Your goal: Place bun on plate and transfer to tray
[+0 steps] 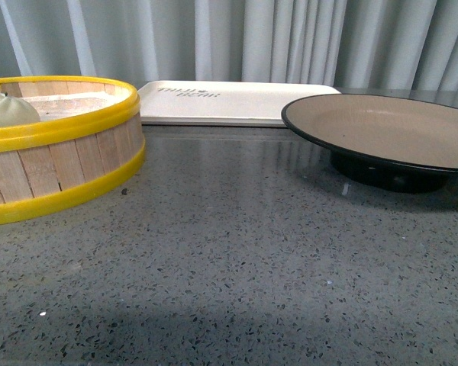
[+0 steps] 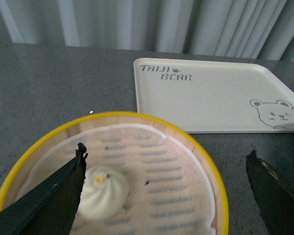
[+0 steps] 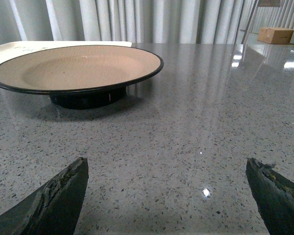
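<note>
Bun not yet lifted from the basket, both grippers spread wide and empty.

On the grey table (image 1: 237, 252), the steamer basket (image 1: 61, 164) holds the bun (image 2: 104, 193) on its paper liner, close to the basket's middle. The tray (image 2: 210, 98) lies just behind the basket, and the plate (image 1: 382, 130) stands well apart to the basket's right. The left gripper (image 2: 165, 151) hangs over the basket with one finger right above the bun, so a straight descent would likely squash or dent it. The soft dough may also stick to the liner, and the other finger could catch the basket rim. The right gripper (image 3: 166, 160) waits short of the plate, whose pedestal foot could let it tip. The tray reads "TAIJI BEAR", with a bear face.
</note>
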Motion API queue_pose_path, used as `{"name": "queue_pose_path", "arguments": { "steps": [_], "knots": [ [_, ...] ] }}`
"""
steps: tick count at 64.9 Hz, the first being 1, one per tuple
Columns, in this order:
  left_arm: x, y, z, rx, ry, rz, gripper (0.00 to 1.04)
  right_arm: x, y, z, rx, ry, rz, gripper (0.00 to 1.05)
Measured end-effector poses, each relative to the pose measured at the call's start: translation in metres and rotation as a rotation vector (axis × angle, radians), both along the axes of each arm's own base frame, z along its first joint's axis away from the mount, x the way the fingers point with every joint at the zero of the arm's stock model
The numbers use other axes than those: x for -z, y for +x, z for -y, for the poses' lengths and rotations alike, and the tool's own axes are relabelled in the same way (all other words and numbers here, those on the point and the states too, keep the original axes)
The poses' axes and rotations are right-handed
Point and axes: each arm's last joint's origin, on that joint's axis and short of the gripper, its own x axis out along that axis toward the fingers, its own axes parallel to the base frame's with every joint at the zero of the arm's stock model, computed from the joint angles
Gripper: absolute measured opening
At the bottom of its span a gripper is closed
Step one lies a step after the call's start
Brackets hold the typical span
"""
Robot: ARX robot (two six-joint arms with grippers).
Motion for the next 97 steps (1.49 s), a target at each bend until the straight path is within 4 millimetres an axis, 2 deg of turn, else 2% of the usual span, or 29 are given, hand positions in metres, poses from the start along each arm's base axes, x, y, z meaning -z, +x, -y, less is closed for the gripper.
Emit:
{"name": "queue_pose_path", "arguments": {
  "steps": [3, 10, 18, 44, 83, 85, 97],
  "knots": [
    [0.000, 0.019, 0.008, 0.008, 0.031, -0.036, 0.98, 0.000, 0.000, 0.000, 0.000, 0.000, 0.000, 0.96],
    [0.005, 0.044, 0.016, -0.008, 0.080, -0.097, 0.98, 0.000, 0.000, 0.000, 0.000, 0.000, 0.000, 0.96],
    [0.016, 0.059, 0.015, -0.028, 0.118, -0.157, 0.98, 0.000, 0.000, 0.000, 0.000, 0.000, 0.000, 0.96],
    [0.024, 0.064, -0.015, -0.119, 0.165, -0.220, 0.98, 0.000, 0.000, 0.000, 0.000, 0.000, 0.000, 0.96],
    [0.044, 0.061, -0.017, -0.093, 0.212, -0.333, 0.98, 0.000, 0.000, 0.000, 0.000, 0.000, 0.000, 0.96],
    [0.044, 0.061, -0.017, -0.092, 0.215, -0.335, 0.96, 0.000, 0.000, 0.000, 0.000, 0.000, 0.000, 0.96],
    [0.049, 0.064, -0.017, -0.089, 0.231, -0.343, 0.68, 0.000, 0.000, 0.000, 0.000, 0.000, 0.000, 0.96]
  ]
}}
